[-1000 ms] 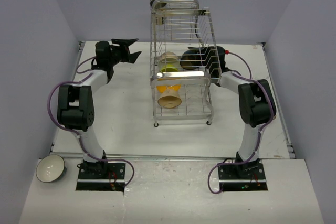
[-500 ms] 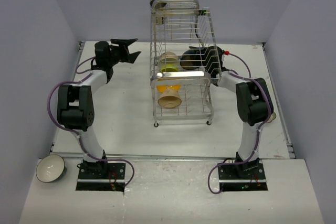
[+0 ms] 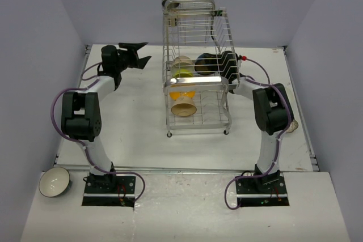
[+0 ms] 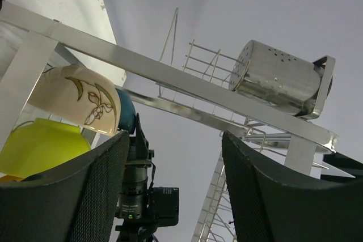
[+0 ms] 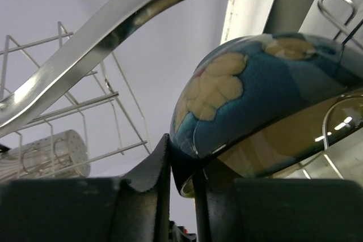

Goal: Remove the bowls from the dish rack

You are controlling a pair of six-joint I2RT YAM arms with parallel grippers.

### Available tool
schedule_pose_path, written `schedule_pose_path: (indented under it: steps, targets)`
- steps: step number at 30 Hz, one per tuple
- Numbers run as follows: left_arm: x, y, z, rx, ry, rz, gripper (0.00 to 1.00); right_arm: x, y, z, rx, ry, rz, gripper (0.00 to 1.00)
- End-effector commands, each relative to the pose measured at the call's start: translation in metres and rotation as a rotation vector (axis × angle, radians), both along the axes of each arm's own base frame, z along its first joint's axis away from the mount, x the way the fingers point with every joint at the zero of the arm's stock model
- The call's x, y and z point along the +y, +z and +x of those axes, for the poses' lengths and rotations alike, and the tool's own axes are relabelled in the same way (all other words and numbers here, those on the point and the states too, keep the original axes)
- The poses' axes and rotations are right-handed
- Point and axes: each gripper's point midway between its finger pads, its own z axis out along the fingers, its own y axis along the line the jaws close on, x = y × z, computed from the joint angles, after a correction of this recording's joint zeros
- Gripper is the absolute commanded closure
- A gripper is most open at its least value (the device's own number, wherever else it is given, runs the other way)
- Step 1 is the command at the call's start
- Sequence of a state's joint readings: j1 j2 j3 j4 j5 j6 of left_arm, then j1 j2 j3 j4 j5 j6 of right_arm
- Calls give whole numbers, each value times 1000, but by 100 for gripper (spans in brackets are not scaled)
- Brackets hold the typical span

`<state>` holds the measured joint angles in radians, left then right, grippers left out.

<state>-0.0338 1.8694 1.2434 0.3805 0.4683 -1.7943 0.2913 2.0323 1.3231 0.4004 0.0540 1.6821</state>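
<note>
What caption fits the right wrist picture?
Right hand pinching the rim of a blue, cream-patterned bowl inside the shiny chrome wire dish rack.

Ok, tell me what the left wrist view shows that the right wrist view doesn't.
Only the left wrist view: a cream bowl next to a yellow bowl, seen past the open left pincer. Both: a blue bowl, its rim pinched by the right pincer; the rack and its steel cup.

shiny chrome-wire dish rack (image 3: 195,83); glossy, perhaps ceramic, bowl (image 5: 258,94).
</note>
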Motion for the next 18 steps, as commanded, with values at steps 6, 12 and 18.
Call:
schedule_pose_path:
  steps: [6,12,18]
  targets:
    - [4,-2,-9,-27,-5,21,33,-13,15,13,-134,-5,-120,100]
    - [3,-10,-13,-15,-3,38,32,-14,45,9,-223,7,-120,100]
    - [4,-15,-17,-15,0,44,32,-1,78,1,-323,38,-42,100]
